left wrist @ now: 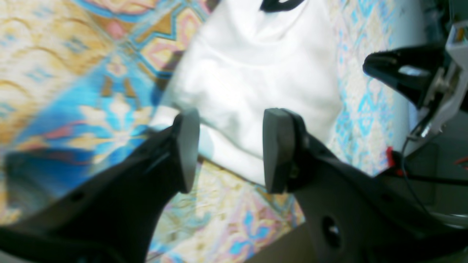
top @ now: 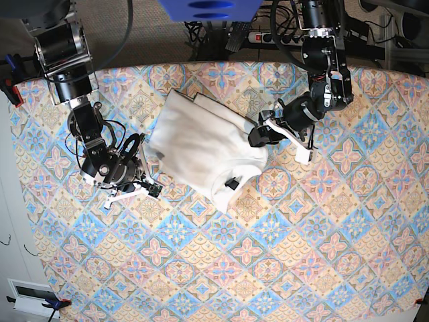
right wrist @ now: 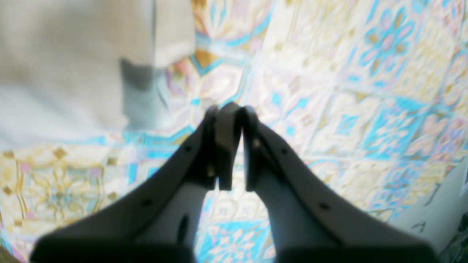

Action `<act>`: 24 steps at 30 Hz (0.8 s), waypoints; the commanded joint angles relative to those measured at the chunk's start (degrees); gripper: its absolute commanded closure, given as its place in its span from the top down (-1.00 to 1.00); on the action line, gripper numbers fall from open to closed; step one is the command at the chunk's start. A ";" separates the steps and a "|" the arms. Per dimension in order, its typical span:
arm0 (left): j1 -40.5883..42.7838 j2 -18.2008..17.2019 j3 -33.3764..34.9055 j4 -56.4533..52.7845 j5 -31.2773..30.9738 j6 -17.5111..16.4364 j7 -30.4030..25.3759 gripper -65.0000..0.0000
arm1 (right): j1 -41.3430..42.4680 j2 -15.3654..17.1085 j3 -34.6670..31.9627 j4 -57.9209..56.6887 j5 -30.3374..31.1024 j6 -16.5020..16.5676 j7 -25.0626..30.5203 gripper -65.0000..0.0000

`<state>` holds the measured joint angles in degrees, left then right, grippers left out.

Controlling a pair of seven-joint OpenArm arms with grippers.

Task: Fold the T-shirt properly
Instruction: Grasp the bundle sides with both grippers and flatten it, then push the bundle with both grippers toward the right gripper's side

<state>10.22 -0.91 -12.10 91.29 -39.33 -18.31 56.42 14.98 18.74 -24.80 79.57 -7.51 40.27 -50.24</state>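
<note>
- Leftmost in the base view, the right gripper (top: 149, 185) sits low over the patterned tablecloth (top: 281, 255), just beside the near-left edge of the T-shirt (top: 201, 144); its wrist view shows the two pads (right wrist: 225, 142) pressed almost together on nothing.
- Centrally, the T-shirt lies plain white side up, already folded into a thick, slanting bundle, with its small dark tag (top: 232, 183) near the lower corner.
- It looks soft, light and limp, so it should sag and slide rather than hold a shape. I would pinch through all layers at a corner or folded edge, not the slack middle.
- Further right, the left gripper (top: 258, 136) hovers at the shirt's right edge, its pads (left wrist: 276, 149) spread apart with white cloth visible between them but nothing clamped.
</note>
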 commanded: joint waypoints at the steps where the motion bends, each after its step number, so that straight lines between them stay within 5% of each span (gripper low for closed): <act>1: -0.68 -0.28 -0.17 0.01 -0.54 -0.20 -1.17 -0.19 | 1.50 0.47 0.49 1.44 -0.01 -0.27 0.44 -0.88; 12: 3.01 0.69 -0.08 -2.19 -5.90 -0.20 -1.52 -0.22 | 1.50 0.47 0.58 1.18 -0.01 -0.27 2.02 -0.88; 18: 3.63 0.51 -0.17 -2.63 -5.72 -0.20 -1.61 -0.77 | 1.68 0.38 0.58 -1.90 -0.01 -0.27 2.63 -0.88; 24: 0.55 0.95 0.10 -5.88 -3.17 -0.20 -1.70 -0.82 | 3.70 -3.40 0.58 -9.55 -0.01 -0.27 5.18 -0.88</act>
<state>11.55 -0.14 -12.14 84.44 -41.28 -18.06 55.18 16.12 15.84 -24.51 68.66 -8.58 40.29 -47.05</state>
